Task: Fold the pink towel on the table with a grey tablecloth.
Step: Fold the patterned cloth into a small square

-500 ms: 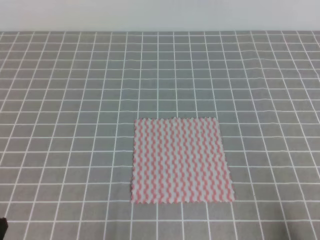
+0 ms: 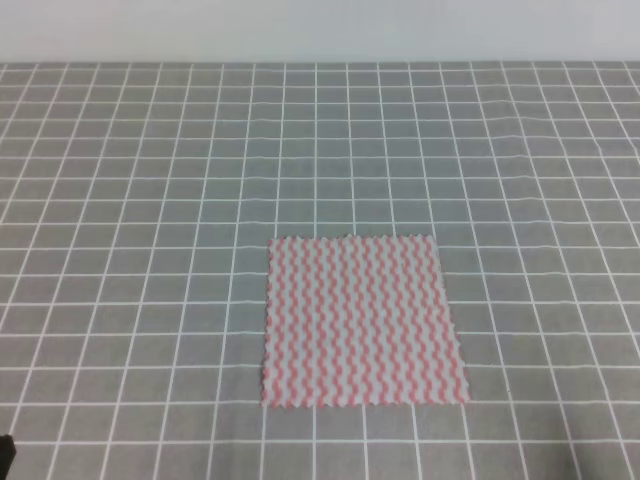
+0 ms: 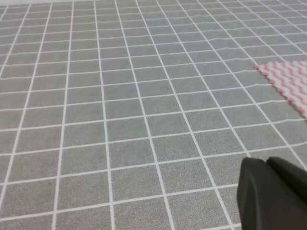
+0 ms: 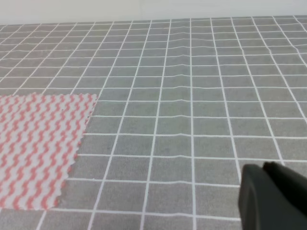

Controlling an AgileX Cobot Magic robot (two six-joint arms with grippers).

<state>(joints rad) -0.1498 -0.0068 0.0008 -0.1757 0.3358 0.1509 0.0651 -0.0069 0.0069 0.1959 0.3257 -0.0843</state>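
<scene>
Here the towel [image 2: 364, 322] lies flat and unfolded on the counter [image 2: 150, 200], a thin, nearly square cloth with pink-red and white wavy zigzag stripes and finely scalloped edges. In the high view its stripes run from the near edge toward the far edge, its sides sit roughly in line with the grid, and the near edge looks a little wider than the far one; no long axis stands out, since it is about as wide as it is deep. The counter is covered in matte grey cloth crossed by thin white grid lines, with faint ripples showing across the lines farther back. In the left wrist view only a dark, smooth, rounded part of the left end effector [image 3: 271, 194] shows at the lower right corner, and the towel's corner [image 3: 288, 81] lies ahead of it and to its right, well apart. In the right wrist view a similar dark part of the right end effector [image 4: 273, 196] shows at the lower right, with the towel [image 4: 38, 143] off to its left, apart from it. Whether either end effector is spread or pressed together cannot be told, as the fingertips are out of frame.
</scene>
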